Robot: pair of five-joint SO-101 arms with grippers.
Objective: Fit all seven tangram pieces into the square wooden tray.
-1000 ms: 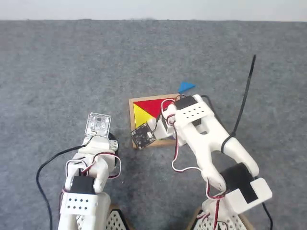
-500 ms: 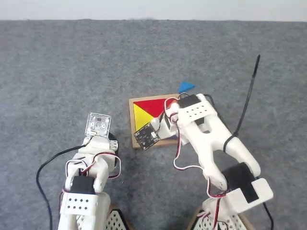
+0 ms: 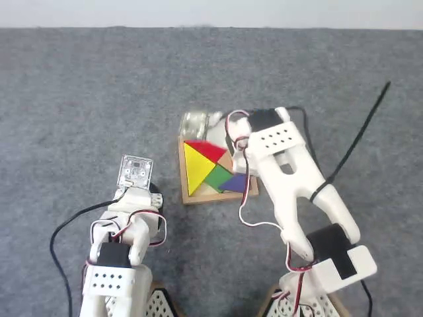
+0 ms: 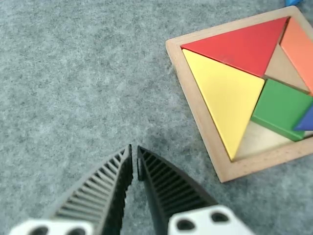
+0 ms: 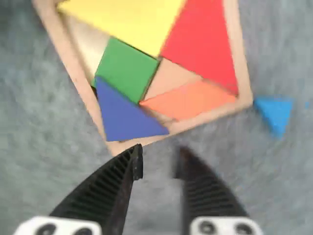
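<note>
The square wooden tray [image 3: 182,179] lies mid-table. It holds a yellow triangle [image 3: 196,169], a red triangle [image 3: 206,150], a green square [image 3: 218,176] and a dark blue triangle [image 3: 236,183]. In the right wrist view an orange piece [image 5: 188,100] also sits inside, and the dark blue triangle [image 5: 122,116] reaches over the tray's rim [image 5: 240,49]. A small light blue triangle [image 5: 275,111] lies on the mat just outside. My right gripper [image 5: 159,159] hangs open and holds nothing, just off the tray edge. My left gripper [image 4: 133,151] is shut and holds nothing, over the mat beside the tray [image 4: 193,104].
Grey mat [image 3: 86,92] covers the table with free room all around the tray. The right arm [image 3: 284,172] leans over the tray's right side. The left arm [image 3: 125,231] stands at the near left. A black cable [image 3: 360,132] rises at the right.
The right arm swung from the tray's near-left corner toward its far edge, uncovering the green square and dark blue triangle and hiding the light blue triangle. The left arm has not moved.
</note>
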